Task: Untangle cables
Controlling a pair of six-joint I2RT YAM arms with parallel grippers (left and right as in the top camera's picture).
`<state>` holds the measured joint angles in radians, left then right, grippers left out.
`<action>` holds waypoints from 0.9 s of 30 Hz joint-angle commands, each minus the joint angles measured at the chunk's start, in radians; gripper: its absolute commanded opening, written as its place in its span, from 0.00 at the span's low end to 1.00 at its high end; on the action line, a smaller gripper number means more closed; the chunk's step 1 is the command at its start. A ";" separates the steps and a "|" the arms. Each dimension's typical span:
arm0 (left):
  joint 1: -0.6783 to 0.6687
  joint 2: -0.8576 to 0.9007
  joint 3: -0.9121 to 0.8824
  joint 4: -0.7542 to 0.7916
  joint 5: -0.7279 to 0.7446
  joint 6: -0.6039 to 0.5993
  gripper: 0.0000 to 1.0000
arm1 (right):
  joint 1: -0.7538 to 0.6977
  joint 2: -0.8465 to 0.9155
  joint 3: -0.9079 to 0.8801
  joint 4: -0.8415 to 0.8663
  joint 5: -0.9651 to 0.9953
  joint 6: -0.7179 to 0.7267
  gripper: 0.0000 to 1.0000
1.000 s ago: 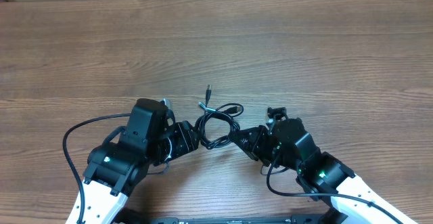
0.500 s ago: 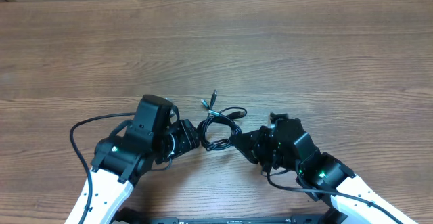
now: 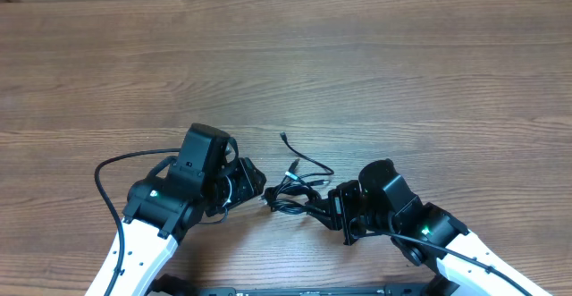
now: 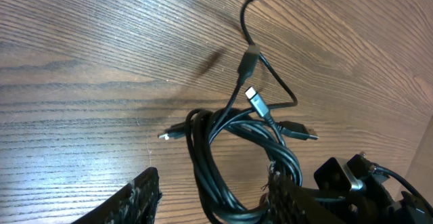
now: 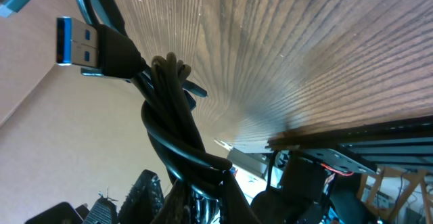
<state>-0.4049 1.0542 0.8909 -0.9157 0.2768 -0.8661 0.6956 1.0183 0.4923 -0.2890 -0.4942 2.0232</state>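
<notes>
Evidently light, limp cables [image 3: 296, 190]: my right end effector [image 5: 199, 200] pinches the bundle; my left end effector [image 4: 213, 198], spread astride the loop, should take one strand

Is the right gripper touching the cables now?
Touching. The right wrist view shows the twisted cables running down into the shut right gripper, which pinches them.

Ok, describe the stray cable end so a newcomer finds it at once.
Above the wooden table, find the knot of thin black cables near the front edge. One cord arcs away from it, ending in a small plug. It alone lies clear of the knot; the other plugs crowd the bundle.
</notes>
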 commanded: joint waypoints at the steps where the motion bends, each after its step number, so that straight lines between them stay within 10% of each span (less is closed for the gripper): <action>1: 0.006 0.005 0.028 0.004 0.002 -0.013 0.52 | 0.003 -0.008 0.012 0.006 -0.024 0.138 0.04; 13: 0.006 0.005 0.028 0.003 0.005 -0.013 0.51 | 0.003 -0.008 0.012 -0.005 -0.019 0.107 0.04; 22: 0.006 0.005 0.028 -0.019 0.042 -0.010 0.55 | 0.003 -0.008 0.012 0.209 0.155 -0.763 0.04; 27: 0.021 -0.012 0.030 -0.028 0.155 0.184 0.54 | 0.003 -0.013 0.012 0.336 0.111 -0.958 0.04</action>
<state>-0.4030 1.0542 0.8925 -0.9371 0.3321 -0.8356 0.6952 1.0203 0.4915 0.0006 -0.3687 1.3342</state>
